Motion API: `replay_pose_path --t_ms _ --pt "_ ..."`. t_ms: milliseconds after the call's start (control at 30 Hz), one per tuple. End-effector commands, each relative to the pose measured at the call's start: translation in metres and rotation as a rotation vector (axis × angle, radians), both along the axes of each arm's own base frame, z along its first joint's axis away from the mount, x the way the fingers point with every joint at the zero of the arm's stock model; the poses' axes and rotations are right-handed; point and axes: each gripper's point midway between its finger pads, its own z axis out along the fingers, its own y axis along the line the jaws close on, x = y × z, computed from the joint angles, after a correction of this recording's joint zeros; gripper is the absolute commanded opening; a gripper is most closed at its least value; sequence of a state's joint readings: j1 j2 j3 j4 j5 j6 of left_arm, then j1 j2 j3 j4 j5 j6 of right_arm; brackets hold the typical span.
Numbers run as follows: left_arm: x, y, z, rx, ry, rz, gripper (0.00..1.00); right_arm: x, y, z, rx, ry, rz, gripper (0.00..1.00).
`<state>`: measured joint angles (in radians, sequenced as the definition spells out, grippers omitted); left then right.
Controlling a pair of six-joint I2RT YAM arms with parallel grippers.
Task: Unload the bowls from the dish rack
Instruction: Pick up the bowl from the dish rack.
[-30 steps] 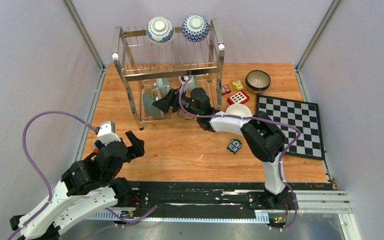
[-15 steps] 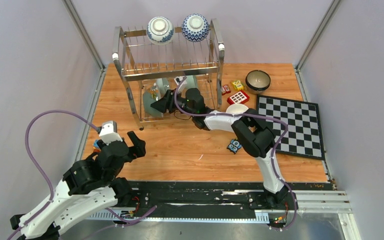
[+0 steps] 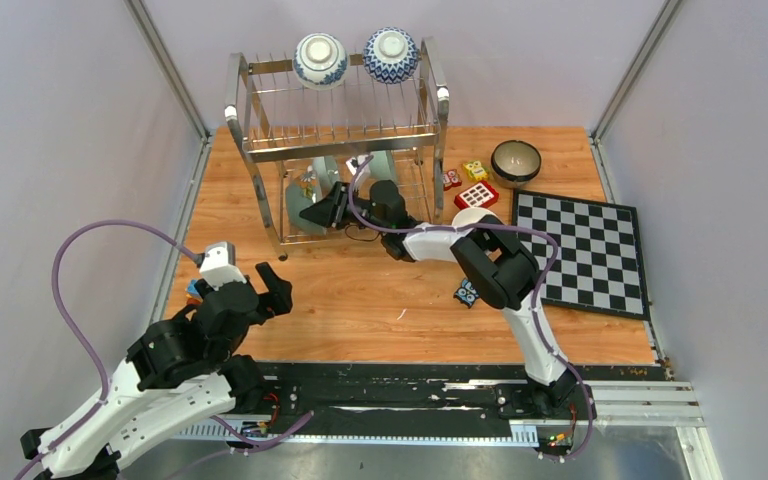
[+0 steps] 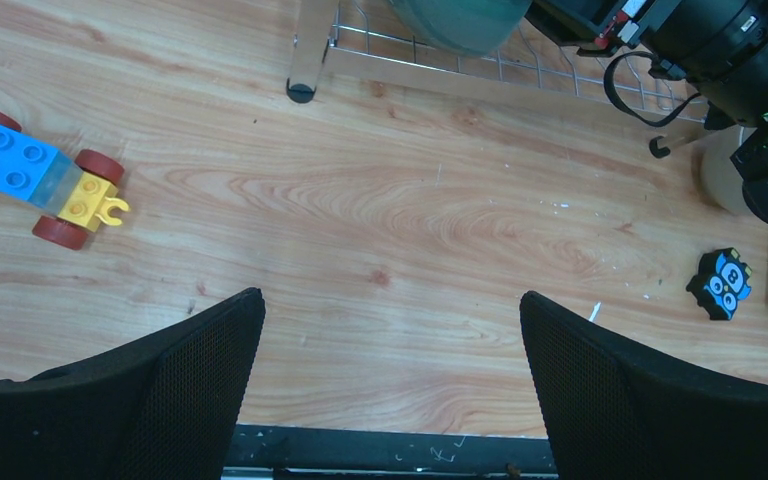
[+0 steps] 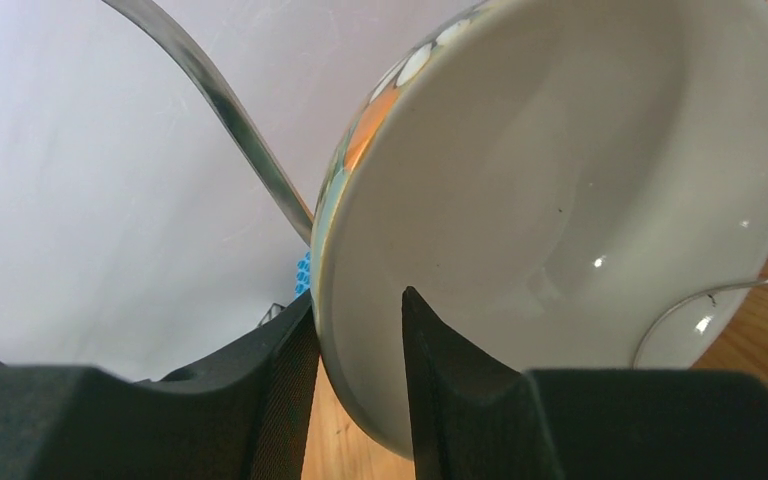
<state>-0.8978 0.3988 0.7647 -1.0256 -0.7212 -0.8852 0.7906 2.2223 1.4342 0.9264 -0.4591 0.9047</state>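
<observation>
The only readable mark is an "8" on the small black block [image 4: 725, 284].

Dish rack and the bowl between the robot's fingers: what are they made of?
Dish rack: shiny metal, probably steel; its tubes and wires glint. Bowl: probably glazed ceramic; glossy white inside with light spots, painted colours outside.

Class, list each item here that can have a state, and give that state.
Patterned bowl: on edge in dish rack.
Right hand: straddles that bowl's rim.
Left hand: open, empty.
Blue-and-white bowls: on top tier.
Green bowl: on edge, lower tier.
Brown bowl: upright on table.
</observation>
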Motion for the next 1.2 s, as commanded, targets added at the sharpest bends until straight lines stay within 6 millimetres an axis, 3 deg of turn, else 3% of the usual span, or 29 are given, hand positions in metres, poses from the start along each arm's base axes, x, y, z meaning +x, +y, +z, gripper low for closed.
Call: replay_pose_path --t_ms 0,233,467,767,1167 --pt "0.002 -0.002 -0.002 0.01 0.001 -0.003 1.0 0.007 0.0 0.019 0.098 -0.005 0.041 0.36" --pt "0.002 -0.001 -0.002 0.006 0.0 0.0 1.0 0.005 0.002 0.018 0.103 0.006 0.07 0.23" --pt "0.002 -0.001 -0.002 0.003 0.0 0.001 1.0 0.005 0.005 0.019 0.124 0.021 0.092 0.04" --pt "0.001 -0.001 -0.002 -0.001 -0.002 0.002 1.0 0.007 0.001 0.031 0.188 0.025 0.11 0.03" --pt "0.001 0.001 0.0 -0.015 -0.014 0.008 1.0 0.003 -0.003 0.073 0.332 0.006 0.156 0.03"
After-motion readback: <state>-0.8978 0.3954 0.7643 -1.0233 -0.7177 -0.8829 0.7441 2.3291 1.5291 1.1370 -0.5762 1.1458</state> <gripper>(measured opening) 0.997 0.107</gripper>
